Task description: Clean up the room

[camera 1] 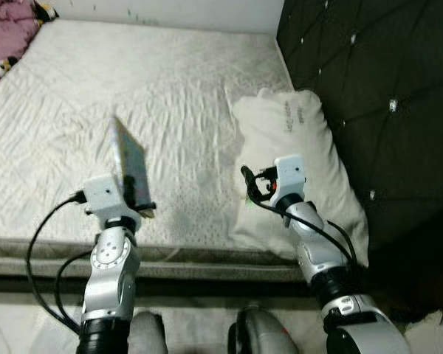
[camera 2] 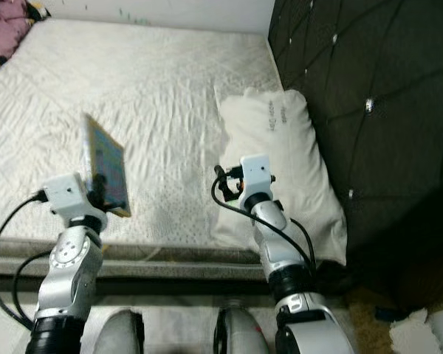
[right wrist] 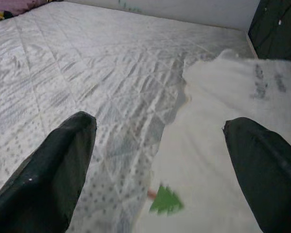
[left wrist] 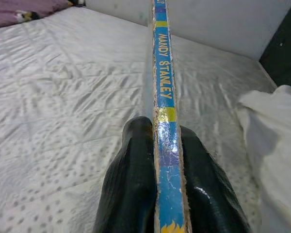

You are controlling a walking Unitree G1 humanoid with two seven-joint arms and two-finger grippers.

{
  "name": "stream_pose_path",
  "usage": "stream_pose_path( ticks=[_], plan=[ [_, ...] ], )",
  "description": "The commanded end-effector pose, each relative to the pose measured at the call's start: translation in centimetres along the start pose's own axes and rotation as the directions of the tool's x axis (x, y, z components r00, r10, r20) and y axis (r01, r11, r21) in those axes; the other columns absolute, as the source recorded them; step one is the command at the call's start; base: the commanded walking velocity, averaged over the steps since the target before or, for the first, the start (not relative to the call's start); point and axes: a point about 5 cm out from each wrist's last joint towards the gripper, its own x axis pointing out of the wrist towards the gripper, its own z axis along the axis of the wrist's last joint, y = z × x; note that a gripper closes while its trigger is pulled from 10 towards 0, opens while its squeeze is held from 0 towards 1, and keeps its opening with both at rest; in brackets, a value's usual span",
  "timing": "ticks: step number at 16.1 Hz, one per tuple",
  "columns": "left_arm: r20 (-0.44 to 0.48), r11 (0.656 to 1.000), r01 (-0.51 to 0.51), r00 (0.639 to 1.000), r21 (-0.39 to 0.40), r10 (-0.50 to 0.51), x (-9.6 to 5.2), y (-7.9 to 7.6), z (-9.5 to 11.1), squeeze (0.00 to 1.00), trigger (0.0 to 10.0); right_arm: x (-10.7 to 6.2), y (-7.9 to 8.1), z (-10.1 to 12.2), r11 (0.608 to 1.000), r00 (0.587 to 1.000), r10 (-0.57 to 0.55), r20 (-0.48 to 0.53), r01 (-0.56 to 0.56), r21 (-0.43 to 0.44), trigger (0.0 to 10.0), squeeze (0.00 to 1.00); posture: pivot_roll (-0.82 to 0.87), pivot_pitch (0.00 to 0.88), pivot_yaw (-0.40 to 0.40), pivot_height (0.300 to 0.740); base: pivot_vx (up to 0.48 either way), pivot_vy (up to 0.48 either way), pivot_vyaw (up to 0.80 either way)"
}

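Observation:
A thin picture book (camera 1: pixel 128 158) with a blue spine (left wrist: pixel 163 87) stands on edge above the near edge of the bed, and my left gripper (left wrist: pixel 160 128) is shut on its lower end. My right gripper (right wrist: pixel 160 131) is open, its fingers (right wrist: pixel 53 165) spread wide just above the near left corner of a white pillow (camera 1: pixel 295 140). Nothing lies between those fingers. A small green tree-shaped mark (right wrist: pixel 166 201) shows on the pillow below the gripper.
The white quilted mattress (camera 1: pixel 133 81) stretches ahead, with a dark tufted headboard (camera 1: pixel 376 88) along its right side. A purple blanket (camera 1: pixel 4 29) with printed cartoon figures lies at the far left corner. White cloth (camera 2: pixel 421 332) lies on the floor at the right.

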Motion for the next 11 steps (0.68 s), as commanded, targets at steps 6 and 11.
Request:
stream_pose_path(
  ticks=[6,11],
  plan=[
    [0.044,1.000,-0.001,0.999,0.004,0.001,0.29,-0.17,0.78,0.00,10.0,0.14,-0.04,0.17,1.000,1.000,0.009,-0.004,-0.009,-0.004,10.0,0.00,0.04,0.083,-0.046,0.640,0.000,0.000,0.00],
    [0.041,1.000,0.015,0.999,-0.005,-0.015,0.34,-0.19,0.66,0.00,10.0,0.16,0.07,0.16,1.000,1.000,0.014,-0.004,-0.014,-0.009,10.0,0.00,0.04,0.082,-0.047,0.640,0.000,0.000,0.00]
  ],
)
